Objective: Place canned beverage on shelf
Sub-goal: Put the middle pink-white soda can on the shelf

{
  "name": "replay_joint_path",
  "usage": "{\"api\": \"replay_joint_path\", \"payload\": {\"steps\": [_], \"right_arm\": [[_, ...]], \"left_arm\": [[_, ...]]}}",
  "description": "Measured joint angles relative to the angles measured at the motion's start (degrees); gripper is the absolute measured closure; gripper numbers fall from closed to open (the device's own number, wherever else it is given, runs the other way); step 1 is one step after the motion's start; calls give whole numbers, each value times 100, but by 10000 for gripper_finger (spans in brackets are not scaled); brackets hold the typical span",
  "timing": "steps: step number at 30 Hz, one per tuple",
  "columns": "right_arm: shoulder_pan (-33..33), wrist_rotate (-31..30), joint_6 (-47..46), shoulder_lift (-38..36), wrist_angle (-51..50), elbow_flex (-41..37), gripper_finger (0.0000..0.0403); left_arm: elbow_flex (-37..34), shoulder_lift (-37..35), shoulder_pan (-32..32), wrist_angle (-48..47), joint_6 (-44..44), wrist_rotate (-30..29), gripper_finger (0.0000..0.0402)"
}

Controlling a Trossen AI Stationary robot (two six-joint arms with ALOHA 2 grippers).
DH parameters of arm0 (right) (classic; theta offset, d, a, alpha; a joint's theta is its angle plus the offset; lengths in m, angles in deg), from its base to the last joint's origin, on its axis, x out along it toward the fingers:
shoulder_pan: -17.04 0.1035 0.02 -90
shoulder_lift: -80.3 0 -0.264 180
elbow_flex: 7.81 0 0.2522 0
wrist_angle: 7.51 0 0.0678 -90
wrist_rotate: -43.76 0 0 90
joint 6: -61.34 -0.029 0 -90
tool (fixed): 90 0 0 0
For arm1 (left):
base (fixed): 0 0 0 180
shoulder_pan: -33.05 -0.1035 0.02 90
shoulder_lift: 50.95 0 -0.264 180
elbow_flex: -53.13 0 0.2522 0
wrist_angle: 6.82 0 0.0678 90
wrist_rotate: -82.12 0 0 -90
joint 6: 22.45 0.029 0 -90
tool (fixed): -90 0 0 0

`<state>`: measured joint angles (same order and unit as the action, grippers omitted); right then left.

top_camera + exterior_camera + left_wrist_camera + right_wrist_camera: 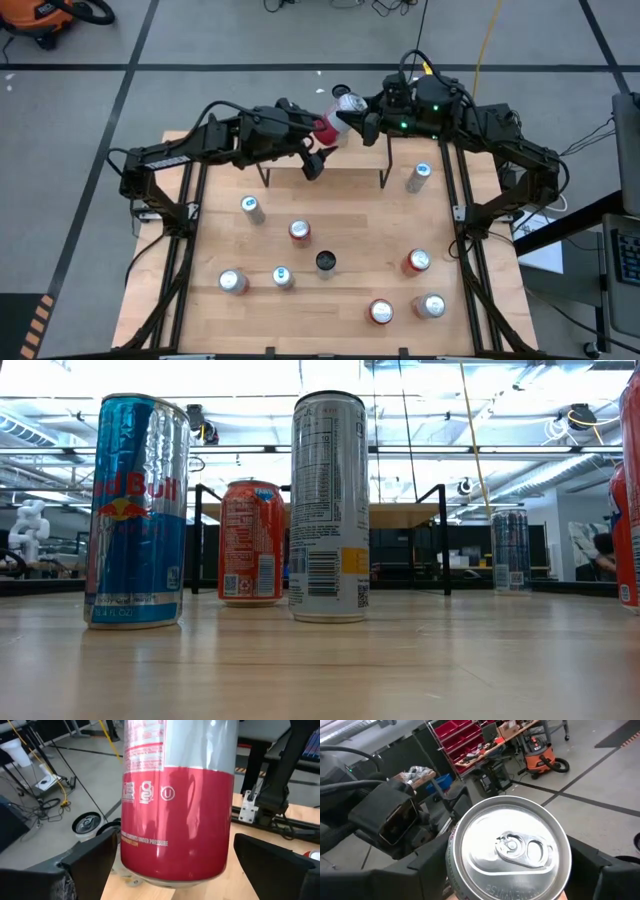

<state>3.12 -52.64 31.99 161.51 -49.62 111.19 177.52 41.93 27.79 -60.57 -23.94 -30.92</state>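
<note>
Orange shop vacuum point(45, 18) on grey floor beyond table. Yellow cable point(487, 40) trailing across floor. Red storage bins point(457, 735) on rack in room behind.

Overhead looks down; low level; wrists close on red can point(177, 815).

Bright overhead strip lights glare in the low view; near cans point(137, 510) look sharp.

The shelf point(322, 172) stands at the table's point(330, 310) far edge. Above it, between both grippers, hangs a tilted can point(337, 115). One can point(418, 177) stands just right of the shelf; eight more cans are scattered nearer than the shelf.
</note>
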Motion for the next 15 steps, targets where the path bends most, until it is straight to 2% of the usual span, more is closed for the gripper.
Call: {"api": "replay_joint_path", "payload": {"steps": [10,15], "right_arm": [[15,-117,-394,194,10,4,129],[17,-114,-462,232,22,4,129]], "left_arm": [[-4,-2,-28,-16,58,-188,4],[-4,-2,-134,-480,-443,-123,17]]}}
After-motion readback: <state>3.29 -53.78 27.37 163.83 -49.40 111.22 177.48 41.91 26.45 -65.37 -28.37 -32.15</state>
